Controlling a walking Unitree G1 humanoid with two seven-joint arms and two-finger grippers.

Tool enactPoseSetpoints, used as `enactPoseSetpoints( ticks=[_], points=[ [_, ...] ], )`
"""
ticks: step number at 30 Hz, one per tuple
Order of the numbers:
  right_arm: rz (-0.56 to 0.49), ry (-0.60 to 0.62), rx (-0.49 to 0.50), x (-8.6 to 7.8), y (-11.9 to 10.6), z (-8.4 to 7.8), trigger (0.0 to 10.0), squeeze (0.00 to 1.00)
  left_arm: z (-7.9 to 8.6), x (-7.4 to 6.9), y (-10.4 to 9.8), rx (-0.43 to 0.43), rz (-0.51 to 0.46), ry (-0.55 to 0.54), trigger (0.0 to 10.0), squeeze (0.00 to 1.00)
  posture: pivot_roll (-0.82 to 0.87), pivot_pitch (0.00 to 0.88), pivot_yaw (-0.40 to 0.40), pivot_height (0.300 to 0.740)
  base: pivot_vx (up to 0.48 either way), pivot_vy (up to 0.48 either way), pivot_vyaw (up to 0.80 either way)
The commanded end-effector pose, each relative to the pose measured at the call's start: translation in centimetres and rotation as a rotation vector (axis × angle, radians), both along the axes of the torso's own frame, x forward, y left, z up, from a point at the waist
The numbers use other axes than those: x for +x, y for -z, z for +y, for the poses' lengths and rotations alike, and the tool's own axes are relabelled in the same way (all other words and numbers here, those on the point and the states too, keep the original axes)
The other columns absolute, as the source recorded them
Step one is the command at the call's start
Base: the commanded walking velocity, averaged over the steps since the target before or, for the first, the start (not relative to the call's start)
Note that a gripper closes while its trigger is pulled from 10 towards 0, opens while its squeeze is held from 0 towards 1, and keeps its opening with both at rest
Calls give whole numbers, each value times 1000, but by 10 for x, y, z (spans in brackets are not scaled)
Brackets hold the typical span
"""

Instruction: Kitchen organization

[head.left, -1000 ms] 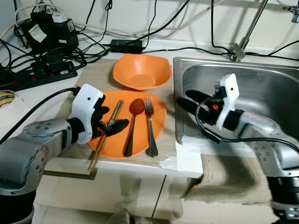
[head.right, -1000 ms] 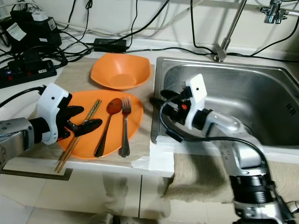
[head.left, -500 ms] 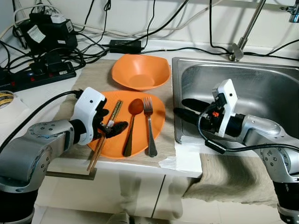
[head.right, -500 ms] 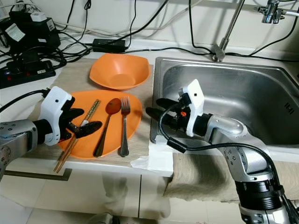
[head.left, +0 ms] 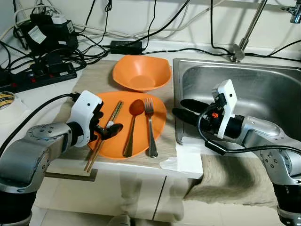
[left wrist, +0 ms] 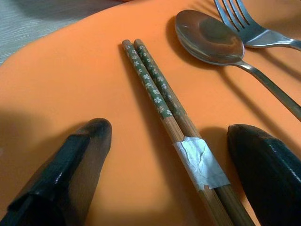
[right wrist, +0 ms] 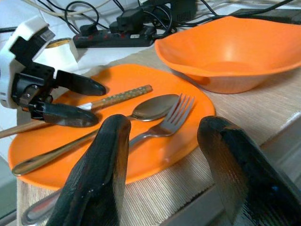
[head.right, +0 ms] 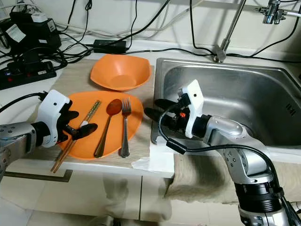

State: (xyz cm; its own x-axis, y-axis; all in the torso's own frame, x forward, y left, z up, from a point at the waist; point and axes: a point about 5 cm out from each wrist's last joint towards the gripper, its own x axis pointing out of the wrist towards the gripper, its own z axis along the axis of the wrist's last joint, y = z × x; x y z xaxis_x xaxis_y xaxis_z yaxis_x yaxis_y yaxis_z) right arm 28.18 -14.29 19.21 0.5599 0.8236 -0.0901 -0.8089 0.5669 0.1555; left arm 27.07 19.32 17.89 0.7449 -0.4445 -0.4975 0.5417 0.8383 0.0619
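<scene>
Beige mat (head.left: pixel 94 75): taped brown chopsticks (head.left: pixel 104 129) on flat orange plate (head.left: pixel 162 113), straddled by spread left gripper (head.left: pixel 107 126); closed crooked, they could be flicked toward 9 o'clock. Right gripper (head.left: pixel 181 109) is spread too.

counter (head.left: pixel 28 106) | wooden board (head.left: pixel 94 75) on it (carrying orange plate (head.left: pixel 160 117) and orange bowl (head.left: pixel 141 73)) | power strip (head.left: pixel 40 77), tape roll (head.left: pixel 7 100) at left

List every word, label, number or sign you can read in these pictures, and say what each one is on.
No text reads clearly.
White label on the black adapter: print too small to read.
Mark on the sink wall: too blurred to read.
Tape roll: dark marks, unreadable.
Chopsticks: flower pattern and blank white tape, no text.
</scene>
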Motion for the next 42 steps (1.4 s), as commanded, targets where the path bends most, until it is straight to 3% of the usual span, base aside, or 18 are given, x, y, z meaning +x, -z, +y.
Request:
enactPoseSetpoints(
  ticks=[1, 7, 9, 10, 12, 13, 14, 21, 30, 42],
  points=[
    [-5, 0, -5, -2, -2, 1, 10000, 0, 2, 0, 6, 30, 30, -7, 10000, 0, 126, 0, -9, 740, 0, 0, 0],
    [-5, 0, -1, -2, -1, 2, 10000, 0, 3, 0, 7, 50, 30, 0, 9608, 0, 126, 0, -6, 740, 0, 0, 0],
    [-5, 1, -1, -2, -1, 2, 10000, 0, 3, 0, 8, 51, 32, 0, 10000, 0, 126, 0, -6, 740, 0, 0, 0],
    [-4, 3, 1, -2, -1, 2, 10000, 0, 2, 1, 9, 46, 37, 1, 3294, 0, 125, 0, -5, 740, 0, 0, 0],
    [-4, 3, 1, -2, -1, 2, 10000, 0, 2, 1, 9, 46, 37, 1, 3294, 0, 125, 0, -5, 740, 0, 0, 0],
    [-4, 4, 2, -2, -1, 2, 10000, 0, 2, 1, 9, 43, 41, 3, 392, 0, 125, 0, -4, 740, 0, 0, 0],
    [-3, 5, 2, -2, 0, 2, 10000, 0, 1, 0, 11, 37, 51, 7, 0, 0, 122, 0, -3, 740, 0, 0, 0],
    [2, 9, 2, -3, 1, 2, 10000, 0, 0, -2, 17, 3, 109, 1, 0, 0, 118, 0, 0, 740, 0, 0, 0],
    [7, 10, 3, -4, 2, 3, 10000, 0, -2, -3, 20, 11, 117, 6, 0, 0, 120, 0, 0, 740, 0, 0, 0],
    [13, 13, 3, -5, 5, 4, 10000, 0, -4, 1, 15, 15, 68, 5, 0, 0, 118, 0, 1, 740, 0, 0, 0]
  ],
)
